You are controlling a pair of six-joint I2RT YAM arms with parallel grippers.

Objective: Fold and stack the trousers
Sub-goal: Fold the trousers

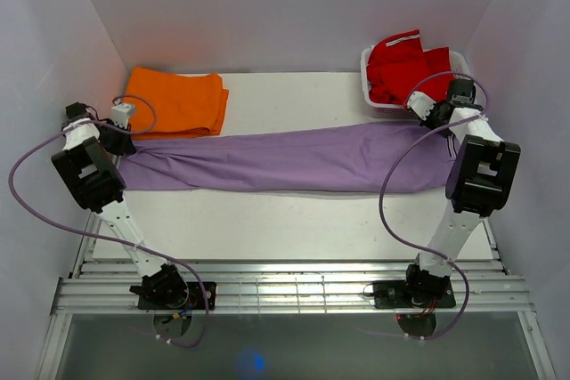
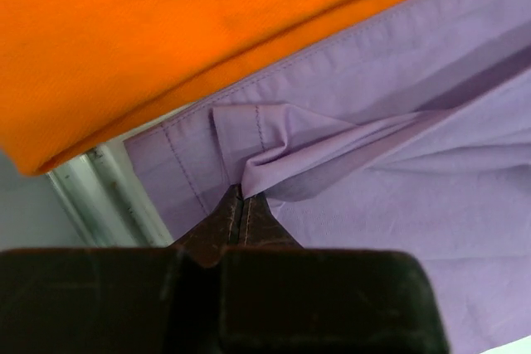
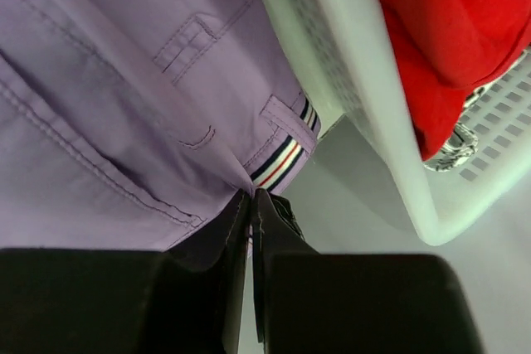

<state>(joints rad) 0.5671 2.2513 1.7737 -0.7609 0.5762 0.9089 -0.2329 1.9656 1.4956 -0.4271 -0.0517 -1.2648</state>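
Top external view: the trousers (image 1: 276,159) lie stretched flat across the worktop (image 1: 294,220), hem end at left and waistband at right. Left wrist view: the left pincer (image 2: 241,198) is pressed together on a fold of the hem. Right wrist view: the right pincer (image 3: 251,198) pinches the waistband edge just beside the striped trim (image 3: 280,163). Farther back, a folded orange garment (image 1: 175,101) touches the trousers' left end. A white basket (image 1: 368,86) holding a red garment (image 1: 401,64) sits at far right.

trousers (image 1: 285,159) across worktop (image 1: 294,220), 9 to 3 o'clock | folded garment (image 1: 174,100) at 10 o'clock, touching their 9 o'clock end | basket (image 1: 366,77) at 2 o'clock, holding crumpled garment (image 1: 401,64)
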